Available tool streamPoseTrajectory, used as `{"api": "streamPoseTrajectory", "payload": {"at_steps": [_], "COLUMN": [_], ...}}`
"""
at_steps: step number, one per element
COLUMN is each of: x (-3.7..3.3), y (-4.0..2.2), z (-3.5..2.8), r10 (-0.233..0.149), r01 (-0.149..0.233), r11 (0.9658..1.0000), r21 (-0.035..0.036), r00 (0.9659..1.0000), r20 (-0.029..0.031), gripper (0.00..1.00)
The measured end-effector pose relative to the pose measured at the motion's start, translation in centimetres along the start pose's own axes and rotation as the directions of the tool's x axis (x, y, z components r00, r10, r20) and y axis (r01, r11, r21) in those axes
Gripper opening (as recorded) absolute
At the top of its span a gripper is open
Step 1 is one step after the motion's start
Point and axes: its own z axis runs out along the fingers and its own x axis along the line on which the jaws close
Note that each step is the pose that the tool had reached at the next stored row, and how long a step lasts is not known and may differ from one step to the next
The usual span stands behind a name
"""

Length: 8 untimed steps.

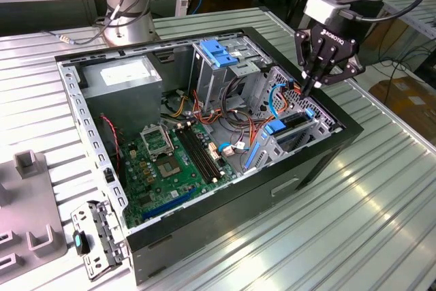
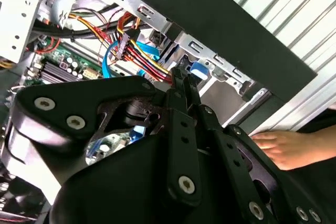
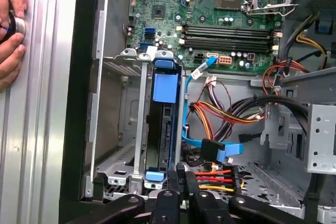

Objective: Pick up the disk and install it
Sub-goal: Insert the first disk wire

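While your arm hung over the open computer case (image 1: 225, 195), the disk (image 3: 164, 129) already sat on edge inside the grey drive cage (image 3: 137, 145) at the case's front corner, across the case from the grey power supply box (image 1: 121, 81). In the first wrist view you could see the disk's dark body standing upright in its slot, a blue rail tab (image 3: 164, 87) at one end and another blue tab (image 3: 156, 176) at the end nearest the gripper.

Your gripper (image 1: 310, 88) pointed down at the cage, its fingers (image 2: 181, 85) drawn together until they met or nearly met. The tips sat at or just above the disk's near end; I could not tell whether they touched it. They most likely clasped something thin.

A person's hand (image 3: 10, 35) rested on the ribbed metal table (image 1: 354, 223) just outside the case wall.

By my judgement the disk was a rigid, fairly dense metal block that would not flex, with smooth faces that could slip. It would dislike knocks. The blue plastic side rails gave some spring, so the long edges looked the safest place to hold or press.

Orange and red cables (image 3: 220, 114) lay beside the cage.
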Motion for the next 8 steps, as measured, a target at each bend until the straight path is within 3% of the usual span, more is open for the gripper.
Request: {"api": "streamPoseTrajectory", "payload": {"at_steps": [2, 8], "x": [-0.01, 0.43], "y": [0.00, 0.08], "z": [0.06, 0.28], "r10": [0.026, 0.029], "r01": [-0.026, -0.029], "r11": [0.9997, 0.9996], "r21": [-0.0019, -0.0020], "r00": [0.9997, 0.9996], "r20": [0.0002, 0.0006], "gripper": [0.16, 0.16]}}
